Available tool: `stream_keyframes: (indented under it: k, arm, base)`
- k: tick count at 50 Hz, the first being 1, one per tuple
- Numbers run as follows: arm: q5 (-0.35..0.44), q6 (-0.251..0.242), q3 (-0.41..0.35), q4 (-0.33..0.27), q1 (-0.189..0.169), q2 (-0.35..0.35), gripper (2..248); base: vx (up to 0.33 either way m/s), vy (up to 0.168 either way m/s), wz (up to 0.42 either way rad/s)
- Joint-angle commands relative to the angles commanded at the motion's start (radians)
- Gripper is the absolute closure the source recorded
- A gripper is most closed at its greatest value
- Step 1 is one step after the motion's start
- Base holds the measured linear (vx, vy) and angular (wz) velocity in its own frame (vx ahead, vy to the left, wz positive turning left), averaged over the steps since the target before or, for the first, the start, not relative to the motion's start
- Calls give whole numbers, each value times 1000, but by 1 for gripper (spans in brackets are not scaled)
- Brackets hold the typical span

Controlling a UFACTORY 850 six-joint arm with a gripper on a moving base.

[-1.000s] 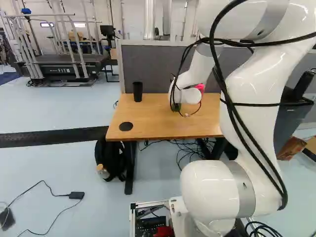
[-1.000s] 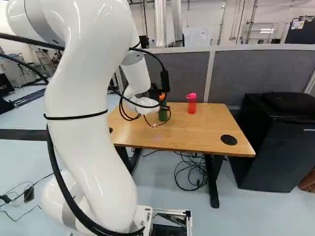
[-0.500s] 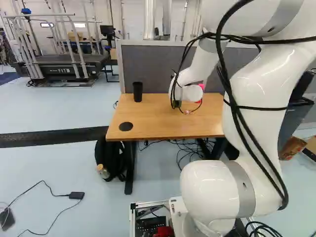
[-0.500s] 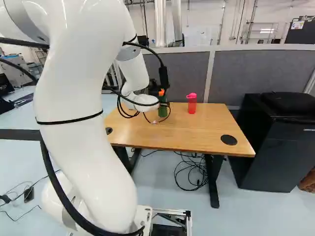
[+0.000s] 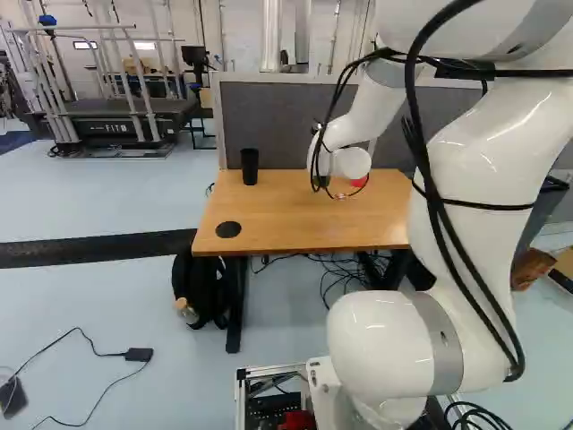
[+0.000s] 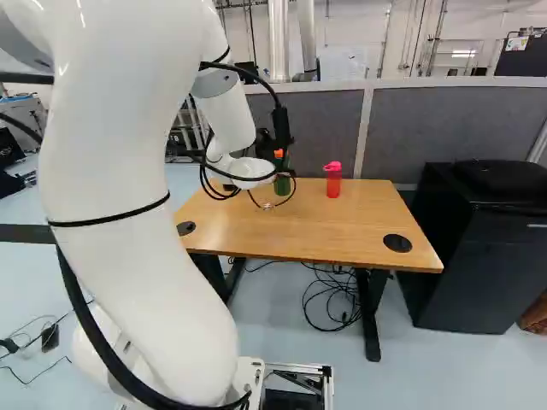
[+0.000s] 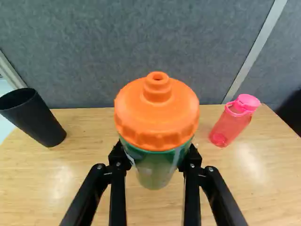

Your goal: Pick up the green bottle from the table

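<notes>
Above the table (image 6: 342,229), the pincer (image 6: 267,147) grips the green bottle (image 7: 157,126).

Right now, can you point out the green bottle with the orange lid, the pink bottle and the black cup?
Green bottle (image 7: 157,117): wrist view, on its orange lid.
Pink bottle (image 7: 229,125): wrist view, on its body.
Black cup (image 5: 250,167): left base view, on its side.

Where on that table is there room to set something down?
Bare wood lies between the black cup and the green bottle, and between the red bottle and the table's near edge. It's crowded around the green bottle: gripper fingers on both sides, cables looping beside it.
</notes>
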State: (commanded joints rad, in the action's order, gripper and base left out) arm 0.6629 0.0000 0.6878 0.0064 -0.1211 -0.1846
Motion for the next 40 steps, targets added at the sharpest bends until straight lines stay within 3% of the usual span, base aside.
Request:
stream_keyframes:
  k: [40]
  arm:
    - [0,0,-55,0,-4,141,139]
  base:
    - [0,0,0]
